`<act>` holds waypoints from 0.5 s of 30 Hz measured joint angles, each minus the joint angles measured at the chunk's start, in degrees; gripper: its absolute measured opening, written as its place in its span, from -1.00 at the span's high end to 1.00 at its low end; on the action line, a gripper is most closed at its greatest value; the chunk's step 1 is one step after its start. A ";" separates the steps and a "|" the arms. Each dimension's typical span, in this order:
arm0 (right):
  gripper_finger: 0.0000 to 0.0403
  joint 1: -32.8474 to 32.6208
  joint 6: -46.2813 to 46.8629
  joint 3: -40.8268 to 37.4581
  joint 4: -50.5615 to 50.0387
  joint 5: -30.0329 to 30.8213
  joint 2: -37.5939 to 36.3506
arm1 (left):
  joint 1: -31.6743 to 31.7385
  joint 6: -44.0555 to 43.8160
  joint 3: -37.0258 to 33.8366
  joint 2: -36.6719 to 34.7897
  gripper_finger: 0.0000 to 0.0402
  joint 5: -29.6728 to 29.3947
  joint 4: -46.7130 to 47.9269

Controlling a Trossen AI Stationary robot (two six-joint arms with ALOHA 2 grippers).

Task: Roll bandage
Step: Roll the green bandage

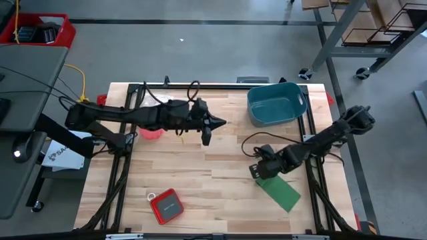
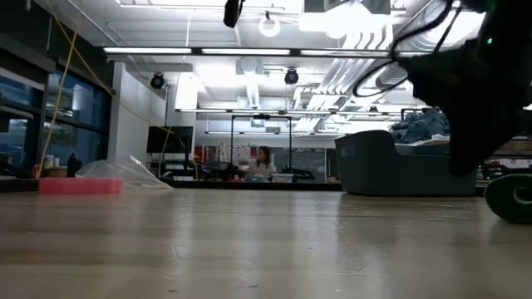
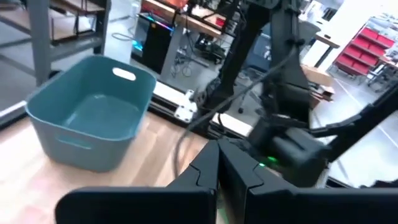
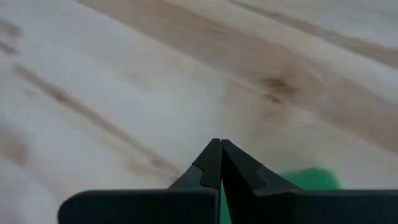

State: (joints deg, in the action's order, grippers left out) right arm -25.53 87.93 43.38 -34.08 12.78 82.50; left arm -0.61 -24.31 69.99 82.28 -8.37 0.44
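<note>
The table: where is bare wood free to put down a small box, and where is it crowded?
Bare wood lies in the table middle, between the red case, the left gripper and the right gripper. Crowded: by the bandage under the right gripper, at the teal tub, and under the left arm by the pink-red ring.

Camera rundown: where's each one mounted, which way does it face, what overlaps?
High: overhead, straight down; both arms, left pincer, right pincer at the bright green fabric bandage.
Low: tabletop height, facing the room; dark arm top right, bandage roll.
Left wrist: past shut fingers toward the teal plastic tub.
Right wrist: down at the wooden table; fingers shut.
Shared: high and left wrist see the tub.
</note>
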 joint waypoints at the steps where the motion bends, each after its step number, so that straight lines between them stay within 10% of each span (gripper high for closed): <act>1: 1.00 0.63 -1.02 -0.38 -0.06 -0.72 0.00 | -0.31 -0.55 -0.02 0.00 1.00 -0.19 0.62; 15: 1.00 -4.65 1.63 -1.12 0.87 -5.80 0.00 | -1.32 -0.89 -0.02 -0.02 1.00 -4.93 3.76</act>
State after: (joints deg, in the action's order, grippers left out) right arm -30.18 89.56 42.26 -33.21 6.98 82.50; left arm -1.93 -25.20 69.97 82.26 -13.30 4.20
